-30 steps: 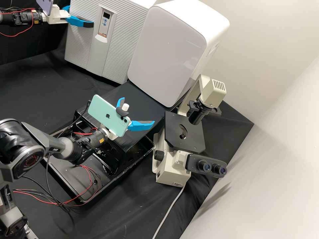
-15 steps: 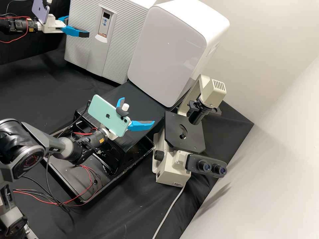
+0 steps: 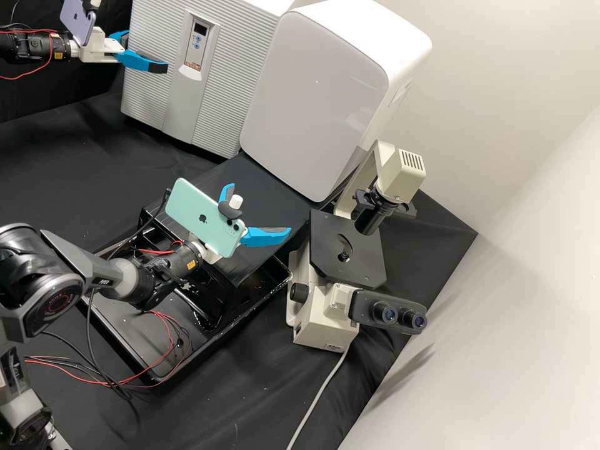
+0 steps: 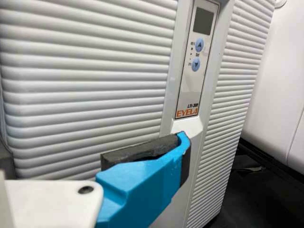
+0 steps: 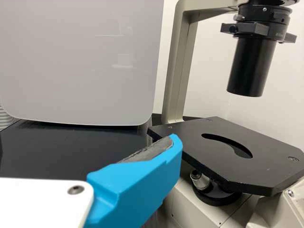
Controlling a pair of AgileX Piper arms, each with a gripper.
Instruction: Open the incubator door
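Note:
The incubator (image 3: 231,62), white and ribbed with a control panel, stands at the back left in the high view, its front door shut. At its left edge my left gripper (image 3: 146,51) is held open, one finger in front of the ribbed face. The left wrist view has the incubator door (image 4: 85,85) close up, with a blue finger of my left gripper (image 4: 145,183) before it, below the panel; contact cannot be told. My right gripper (image 3: 257,214) is open above the black tray, left of the microscope; in the right wrist view, my right gripper (image 5: 137,178) has nothing at its visible finger.
A white rounded cabinet (image 3: 319,94) stands right beside the incubator. The microscope (image 3: 347,250) is at the right, its cable (image 3: 319,400) running forward. A black tray (image 3: 112,340) with red and black wires lies under the right arm. Each arm carries a phone.
My left gripper has come lower and slightly to the left across the incubator's front, with hardly any motion in the last half second. The right arm has kept still.

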